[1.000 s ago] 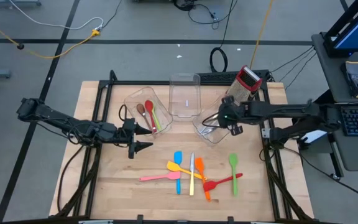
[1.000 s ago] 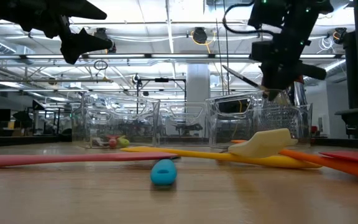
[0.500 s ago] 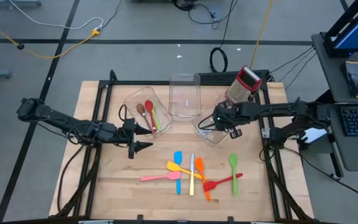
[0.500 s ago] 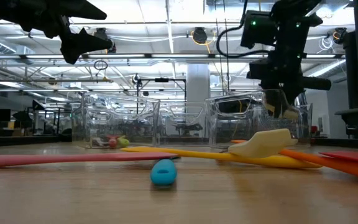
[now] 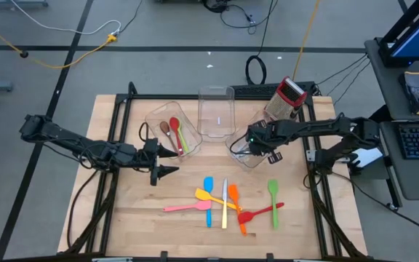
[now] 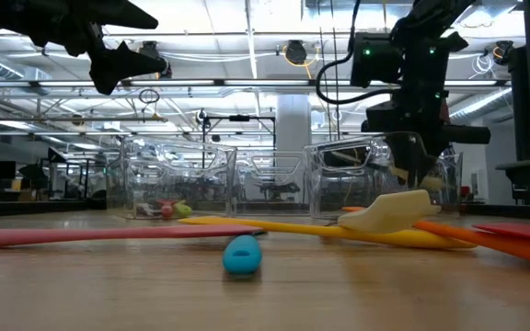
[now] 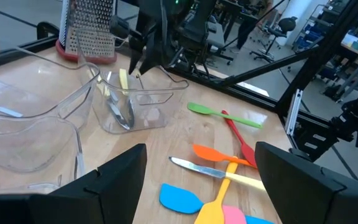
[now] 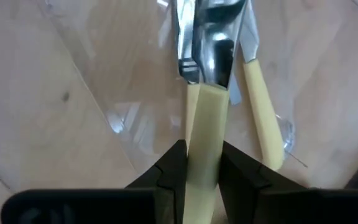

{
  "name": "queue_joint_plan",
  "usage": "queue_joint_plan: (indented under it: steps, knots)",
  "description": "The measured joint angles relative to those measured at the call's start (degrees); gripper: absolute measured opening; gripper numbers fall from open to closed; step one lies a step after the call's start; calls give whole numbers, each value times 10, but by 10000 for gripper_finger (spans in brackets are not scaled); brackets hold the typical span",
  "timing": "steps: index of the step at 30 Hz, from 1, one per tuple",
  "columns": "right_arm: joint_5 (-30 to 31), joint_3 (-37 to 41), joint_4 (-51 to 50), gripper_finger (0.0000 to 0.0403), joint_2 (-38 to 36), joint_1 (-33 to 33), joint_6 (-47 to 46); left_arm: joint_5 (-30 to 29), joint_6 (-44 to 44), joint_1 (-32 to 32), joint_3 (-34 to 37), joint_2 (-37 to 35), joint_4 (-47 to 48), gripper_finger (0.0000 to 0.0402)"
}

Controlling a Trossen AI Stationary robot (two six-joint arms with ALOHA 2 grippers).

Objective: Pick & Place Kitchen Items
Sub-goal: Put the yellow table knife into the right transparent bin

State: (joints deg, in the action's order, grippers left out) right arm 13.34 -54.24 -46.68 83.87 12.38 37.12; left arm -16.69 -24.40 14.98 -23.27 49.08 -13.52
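Note:
My right gripper (image 5: 256,143) hangs over the right clear bin (image 5: 233,154), shut on a cream-handled metal utensil (image 8: 205,124) whose metal end (image 8: 207,46) points down into the bin. More cream-handled cutlery (image 8: 260,106) lies in that bin. On the wood lie blue (image 5: 209,196), yellow (image 5: 208,195), pink (image 5: 186,208), orange (image 5: 237,209), red (image 5: 262,212) and green (image 5: 273,198) spatulas and a cream-handled knife (image 5: 224,205). The left bin (image 5: 158,122) holds brown, red and green spoons (image 5: 174,132). My left gripper (image 5: 163,164) waits open left of the spatulas. My right gripper pinches the utensil's cream handle (image 8: 202,163) between its two fingers (image 8: 169,171), coming from above and pointing steeply down, with the fingers along the handle. The utensil hangs below them, metal end lowest, inside the bin (image 7: 129,106). Whether it touches the cutlery beneath, I cannot tell.
A third clear bin (image 5: 217,113) stands at the far middle. A red-and-silver box grater (image 5: 285,97) stands at the far right, just behind the right bin. A black frame (image 5: 126,98) borders the tabletop. Bare wood shows at the near left (image 5: 122,218).
My right gripper has come down toward the right bin and shifted a little toward the table's left, tipping to point more steeply down. The cream-handled utensil has gone with it, its metal end lowered into the bin.

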Motion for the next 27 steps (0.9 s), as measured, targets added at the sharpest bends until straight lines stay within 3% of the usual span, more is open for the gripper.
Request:
queue_joint_plan:
  steps: [15, 27]
  knots:
    - [2, 0, 8, 70, 3, 0, 26, 0, 1, 0, 0, 0, 0, 306]
    - [11, 0, 8, 138, 3, 0, 25, 0, 0, 0, 0, 0, 0, 306]
